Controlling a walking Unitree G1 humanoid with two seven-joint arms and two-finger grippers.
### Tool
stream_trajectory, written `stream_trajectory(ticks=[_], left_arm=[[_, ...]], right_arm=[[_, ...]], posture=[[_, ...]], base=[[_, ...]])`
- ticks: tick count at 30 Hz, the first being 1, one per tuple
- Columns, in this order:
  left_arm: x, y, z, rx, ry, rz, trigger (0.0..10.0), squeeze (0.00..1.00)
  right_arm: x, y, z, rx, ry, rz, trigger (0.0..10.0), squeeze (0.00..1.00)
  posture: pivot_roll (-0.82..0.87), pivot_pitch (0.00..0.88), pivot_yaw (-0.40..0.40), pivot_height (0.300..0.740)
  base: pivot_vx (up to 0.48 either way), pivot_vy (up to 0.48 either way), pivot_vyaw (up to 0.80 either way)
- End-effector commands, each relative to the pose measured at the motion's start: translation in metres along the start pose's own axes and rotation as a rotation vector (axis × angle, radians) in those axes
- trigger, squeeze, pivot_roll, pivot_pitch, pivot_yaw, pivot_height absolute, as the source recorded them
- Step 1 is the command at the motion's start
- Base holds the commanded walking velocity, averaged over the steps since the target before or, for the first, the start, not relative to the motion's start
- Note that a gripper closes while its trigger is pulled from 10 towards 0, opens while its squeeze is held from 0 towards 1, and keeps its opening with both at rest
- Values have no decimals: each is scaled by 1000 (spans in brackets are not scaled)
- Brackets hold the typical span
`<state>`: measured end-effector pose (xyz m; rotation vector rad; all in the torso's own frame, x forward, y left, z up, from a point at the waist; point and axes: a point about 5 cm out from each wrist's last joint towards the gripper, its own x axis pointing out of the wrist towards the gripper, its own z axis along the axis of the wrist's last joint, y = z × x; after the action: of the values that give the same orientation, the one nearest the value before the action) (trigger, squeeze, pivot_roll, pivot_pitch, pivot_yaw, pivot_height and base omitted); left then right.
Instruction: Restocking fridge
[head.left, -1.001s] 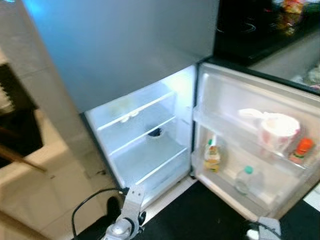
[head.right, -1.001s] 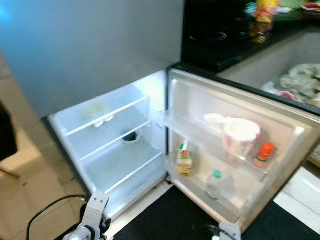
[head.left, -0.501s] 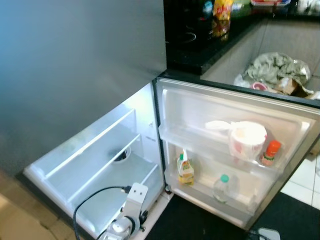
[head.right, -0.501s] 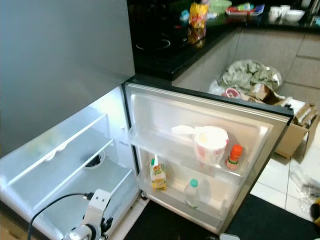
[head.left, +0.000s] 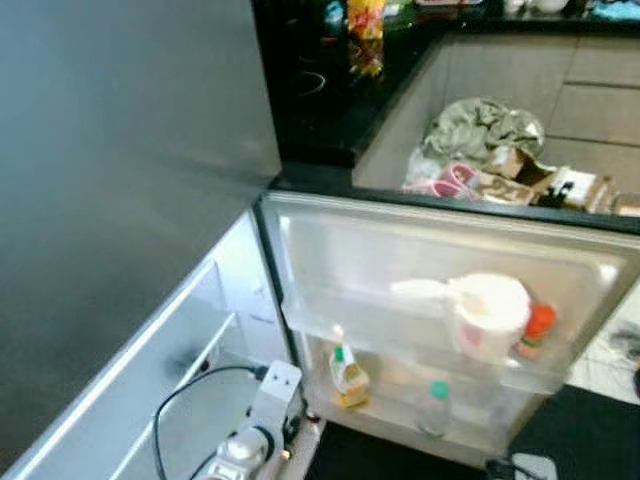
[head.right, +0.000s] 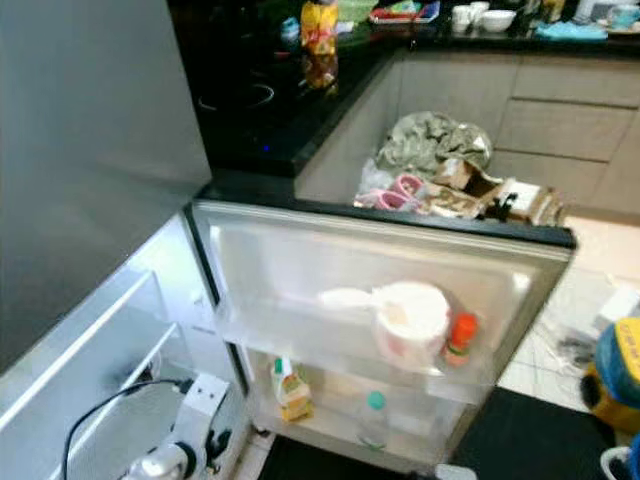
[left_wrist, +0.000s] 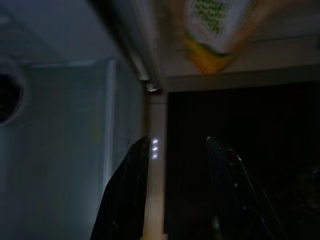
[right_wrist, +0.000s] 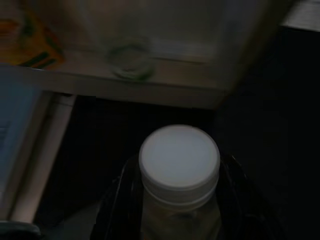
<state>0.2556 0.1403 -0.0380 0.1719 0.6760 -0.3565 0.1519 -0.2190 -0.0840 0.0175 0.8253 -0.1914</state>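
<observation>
Fingers of the right gripper (right_wrist: 175, 200) are seen pressed against both sides of a white-capped bottle (right_wrist: 179, 165), one black finger (right_wrist: 117, 200) at nine o'clock of the cap and the other at three o'clock, so the bottle sits squarely between them, held below its cap. Its body is dim and pale in the right wrist view; whether it is plastic or glass cannot be told. It is judged rigid and smooth-sided, probably fairly heavy if full, and likely to slip if the squeeze is relaxed, so a hold on the shoulder just under the cap is judged sound. The cap itself should not be taken, since it could turn or pop.

The left gripper (left_wrist: 177, 150) is moving with its fingers spread apart and nothing between them, low beside the fridge (head.left: 180, 340) threshold.

The fridge door (head.right: 380, 260) stands open at twelve o'clock of the robot. On its upper shelf a white tub (head.right: 412, 318) and an orange-capped bottle (head.right: 460, 338) are set just beside each other; on the lower shelf a small yellow carton (head.right: 290, 392) stands at nine o'clock of a green-capped clear bottle (head.right: 372, 418). A black counter (head.right: 260, 110) lies beyond the door. The held bottle is carried low, near the door's lower shelf, not yet placed.
</observation>
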Motion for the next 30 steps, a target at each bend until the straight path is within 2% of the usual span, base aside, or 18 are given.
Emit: stream_trajectory(ticks=[1,11,14,19,21,24,27,28,30], left_arm=[[-3,1,-10,-8,21,1,10000,0],[-5,1,-15,4,30,-15,10000,0],[-5,0,-15,11,26,-20,10000,0],[-5,0,-15,7,29,-21,10000,0],[-5,0,-14,28,31,-22,10000,0],[-4,2,-13,-16,31,3,10000,0],[-4,2,-13,-2,33,-3,10000,0],[-4,2,-13,-2,33,-3,10000,0],[-5,2,-14,-3,36,0,10000,0]], right_arm=[[-3,-2,-6,-16,11,1,10000,0],[-2,3,4,-77,-55,81,10000,0],[2,11,23,-117,-121,168,10000,0],[5,19,39,-125,-165,229,10000,0],[7,32,56,-172,-199,335,10000,0],[6,48,70,-276,-187,468,10000,0],[0,61,80,-345,-188,596,10000,0],[0,61,80,-345,-188,596,10000,0],[-10,72,95,-402,-209,719,10000,0]], posture=[[-132,50,127,726],[-133,62,131,726],[-137,62,134,726],[-138,61,136,726],[-143,56,138,726],[-147,54,137,726],[-148,52,136,726],[-148,52,136,726],[-151,50,135,726]], base=[[0,0,0],[0,0,0],[0,0,0],[0,-126,0],[0,-480,0],[0,0,0],[0,0,0],[0,0,0],[0,0,0]])
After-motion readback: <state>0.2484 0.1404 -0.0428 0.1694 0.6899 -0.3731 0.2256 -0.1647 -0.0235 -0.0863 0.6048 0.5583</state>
